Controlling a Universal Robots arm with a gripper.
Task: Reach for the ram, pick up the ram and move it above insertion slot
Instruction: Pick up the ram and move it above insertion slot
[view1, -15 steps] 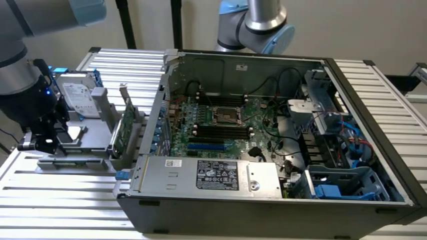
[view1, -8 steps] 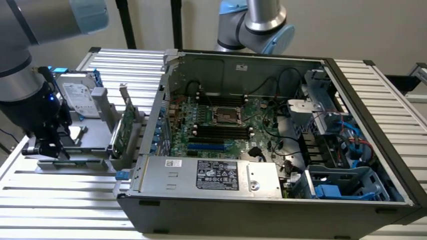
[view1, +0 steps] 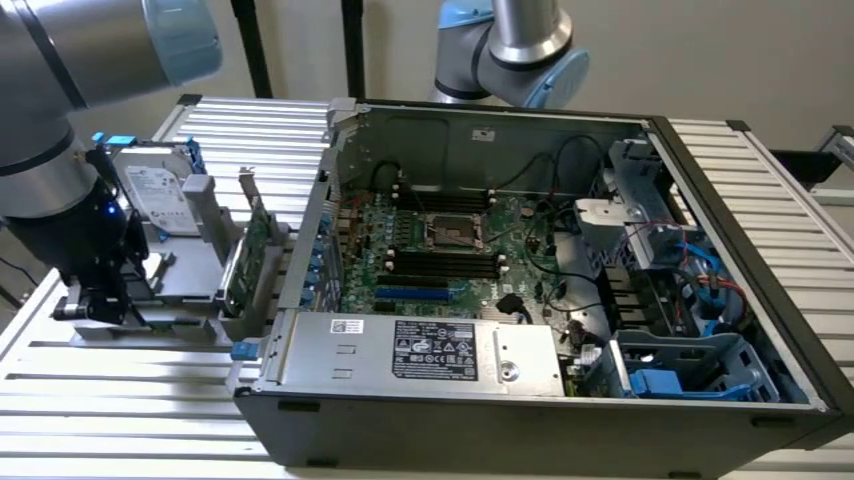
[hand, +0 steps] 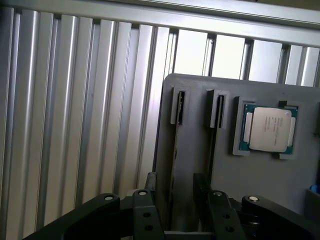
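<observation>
So, closest in on the wrist view we had the gripper (hand: 175, 180) with its two fingers (hand: 151, 182) apart, one either side of a slot in the grey holder (hand: 260, 190). The thin dark edge in that slot looked to us like the ram (hand: 174, 145) standing on edge, though we couldn't make out any green. Its long axis ran straight away from the fingers toward the clip (hand: 180, 107), so the pads faced its flat sides. Further out sat the CPU (hand: 267, 129), then the slatted table (hand: 75, 100). The open PC case (view1: 534, 430) lay well apart, toward the exterior view's right.
</observation>
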